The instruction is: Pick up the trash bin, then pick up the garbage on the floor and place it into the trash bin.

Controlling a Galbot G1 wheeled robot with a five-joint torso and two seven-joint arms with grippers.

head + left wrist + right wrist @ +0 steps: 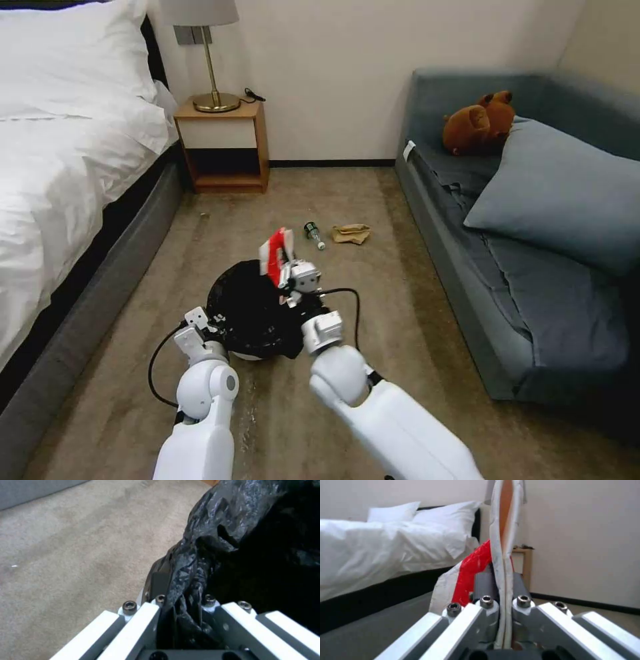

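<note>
Left claw: clenched on the bin's rim, a fold of the black liner pinched between its fingers. In the head view the left claw sits at the bin's left edge. Whether the bin is lifted off the carpet or resting on it, cannot tell from these angles.

Right claw: grasping the red-and-white packet. The packet is clamped edge-on between the two fingers and sticks out well past the fingertips. In the head view the right claw is at the far right side of the bin's mouth, with the packet held upright above the liner's rim.

Other litter, on the carpet beyond the right claw:
- bottle, lying on its side, just past the packet and a little to its right.
- tan paper, just beside the bottle, on the side toward the sofa.

Both pieces are apart from the bin and from each other.

Room: bed to the left of the left claw, nightstand with a lamp at the far wall, plush toy on the sofa.
</note>
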